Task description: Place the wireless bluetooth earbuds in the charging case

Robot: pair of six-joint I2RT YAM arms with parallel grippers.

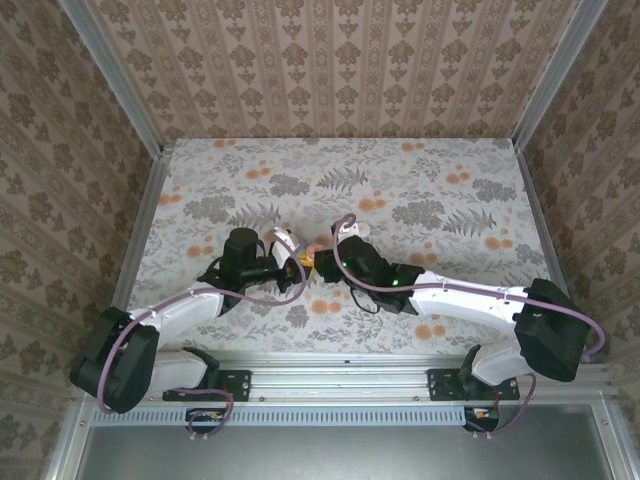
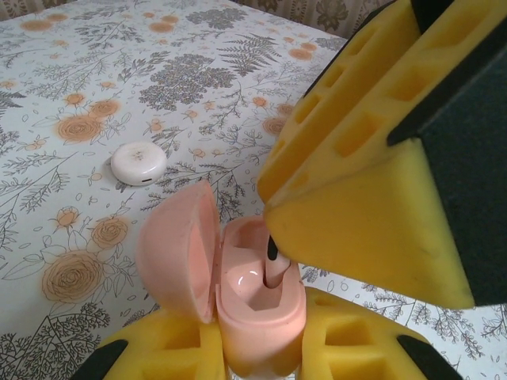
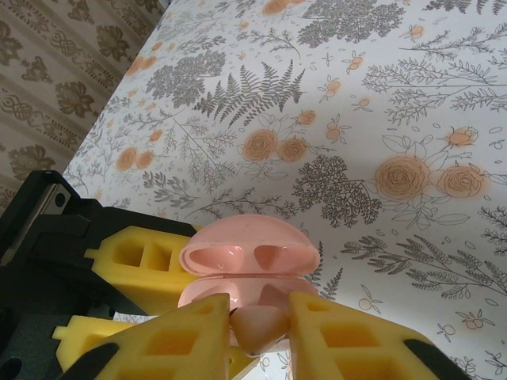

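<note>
The pink charging case [image 2: 257,317] stands upright between the yellow pads of my left gripper [image 2: 257,352], which is shut on it. Its lid [image 2: 178,249] is hinged open to the left. A pale pink earbud [image 3: 257,328] sits between the yellow pads of my right gripper [image 3: 260,336], which is shut on it. The earbud's stem [image 2: 275,273] reaches down into the case's right-hand slot, under the right gripper's fingers [image 2: 372,158]. From above, the left gripper [image 1: 285,262] and the right gripper [image 1: 318,262] meet tip to tip at the table's middle.
A small round pale disc [image 2: 139,164] lies on the flowered tablecloth [image 2: 95,71] beyond the case, to its left. Patterned walls [image 1: 330,60] close in the table at the back and both sides.
</note>
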